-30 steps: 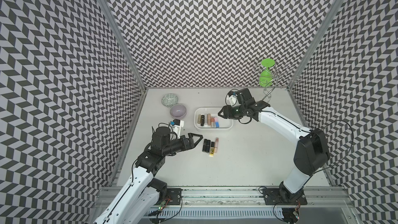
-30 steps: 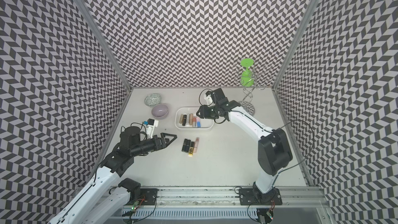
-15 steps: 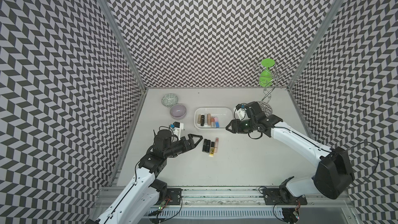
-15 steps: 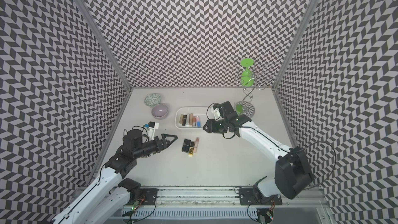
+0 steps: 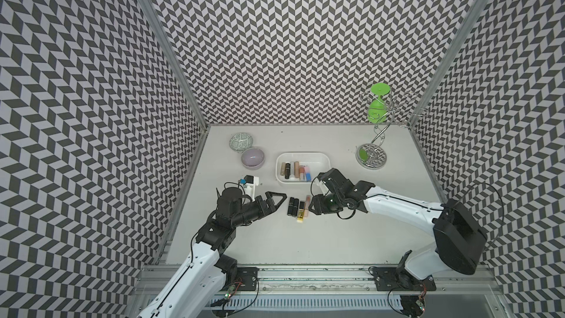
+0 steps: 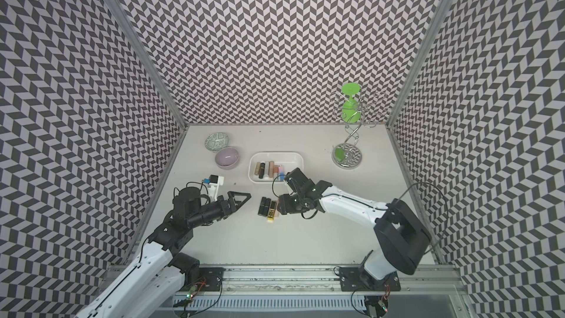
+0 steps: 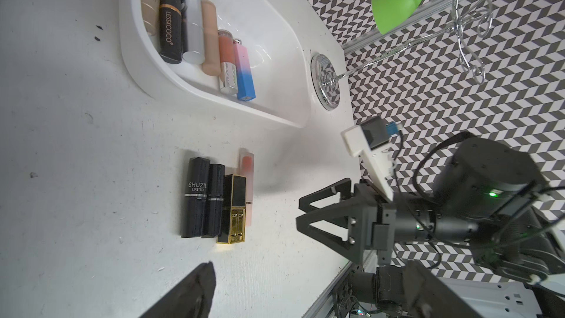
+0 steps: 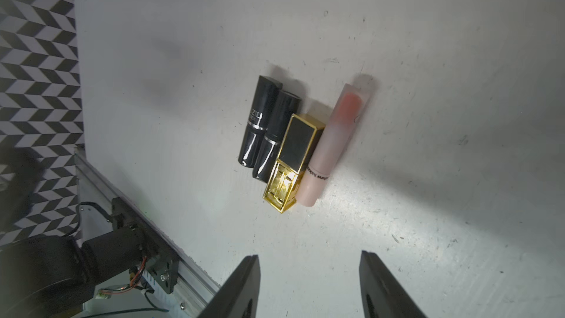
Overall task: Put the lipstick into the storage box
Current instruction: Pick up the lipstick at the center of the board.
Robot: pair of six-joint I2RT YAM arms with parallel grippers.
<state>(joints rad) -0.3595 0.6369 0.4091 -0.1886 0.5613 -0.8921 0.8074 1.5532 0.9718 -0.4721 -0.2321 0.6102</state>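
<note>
Right gripper [image 8: 308, 256] hovers over the table [image 5: 305, 240], jaws apart, nothing between them. Just ahead of its fingertips lies a tight row: two black lipsticks [image 8: 260, 123], gold lipstick [image 8: 295, 160], pink lipstick [image 8: 336, 145], the pink one nearest. None touched. Left gripper [image 5: 279, 201] is spread wide and empty on the row's far side. Box [image 5: 301, 153] sits just behind the row, holding six more.

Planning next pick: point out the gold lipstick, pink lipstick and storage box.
gold lipstick [image 8: 292, 162]: right wrist view, middle.
pink lipstick [image 8: 331, 146]: right wrist view, middle.
storage box [image 5: 316, 162]: top view, bare floor.
</note>
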